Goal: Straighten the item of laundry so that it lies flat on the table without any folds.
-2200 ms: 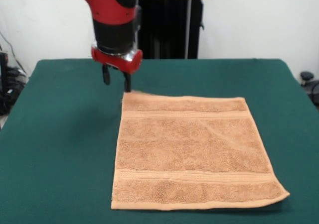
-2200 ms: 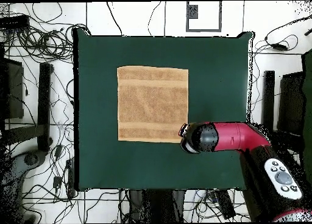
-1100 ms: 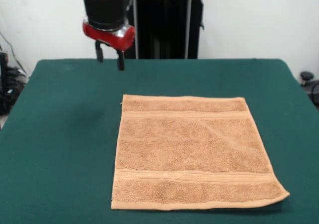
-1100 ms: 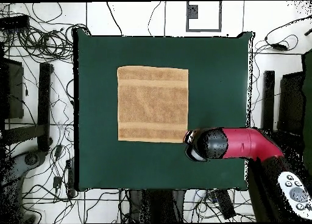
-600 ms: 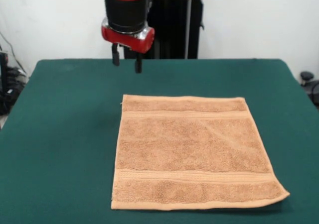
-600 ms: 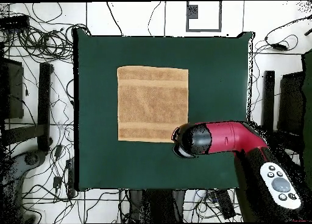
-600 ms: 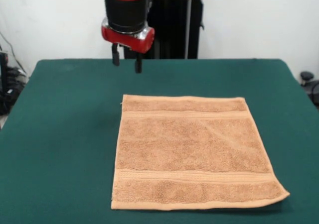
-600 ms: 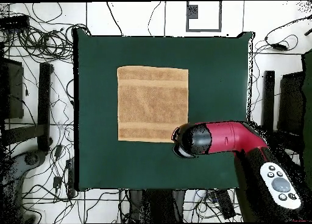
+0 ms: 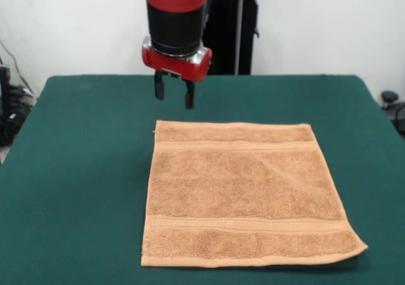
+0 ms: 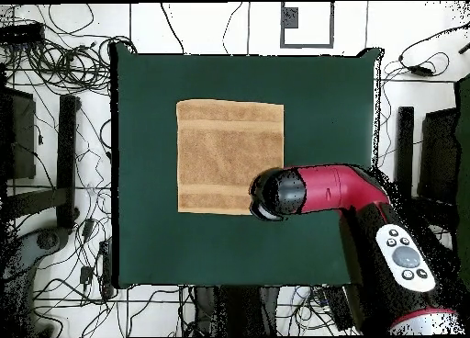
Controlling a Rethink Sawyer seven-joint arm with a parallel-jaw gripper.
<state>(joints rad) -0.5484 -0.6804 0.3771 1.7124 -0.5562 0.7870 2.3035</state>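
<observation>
On the dark green felt worktop (image 9: 82, 171) we see the light orange-tan terry towel (image 9: 243, 193) lying flat at the middle. Our red-and-black gripper (image 9: 173, 92) hovers empty above its far edge, fingers apart. We judge little remains beyond checking the near corner.

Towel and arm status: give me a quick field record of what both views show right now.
towel: spread open on the table, roughly square, no folds visible
towel bands: two woven bands, one near the far edge, one near the near edge in the front view
towel corner: near right corner juts out a little in the front view
gripper: raised above the table by the towel's far edge, holding nothing
jaws: apart, pointing down
arm in overhead view: its head hides one towel corner
</observation>
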